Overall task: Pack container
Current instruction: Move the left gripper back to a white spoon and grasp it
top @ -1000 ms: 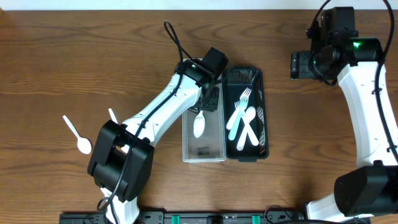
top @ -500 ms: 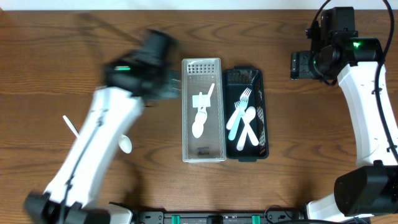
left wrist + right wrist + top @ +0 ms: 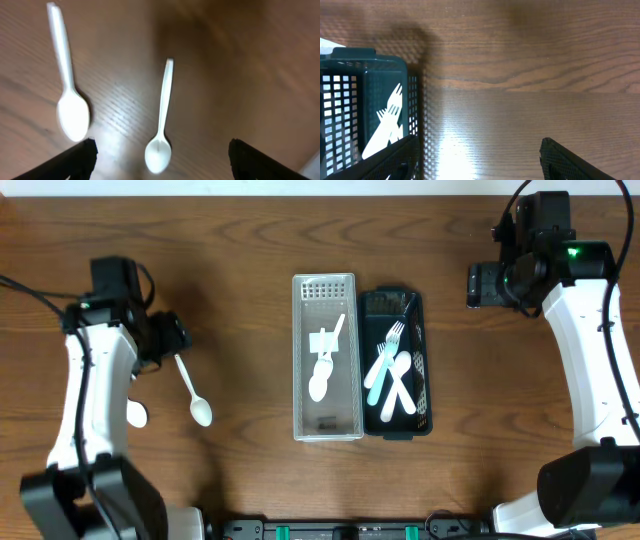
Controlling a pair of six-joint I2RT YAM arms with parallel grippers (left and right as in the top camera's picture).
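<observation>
- The container (image 3: pixel 343 395) sat mid-table (image 3: pixel 240 240), holding two spoons (image 3: pixel 319 383); a basket (image 3: pixel 424 330) touched its right side.
- Far left of the container, the left hand (image 3: pixel 165 335) hung spread and empty over a loose spoon (image 3: pixel 193 393), with another spoon (image 3: pixel 70 107) beside it.
- Well right of the container, the right hand (image 3: pixel 488 285) hung spread and empty.

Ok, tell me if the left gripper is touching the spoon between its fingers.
Apart. Left wrist view: the spoon lies between the left gripper's open fingers, bare table showing on both sides.
</observation>
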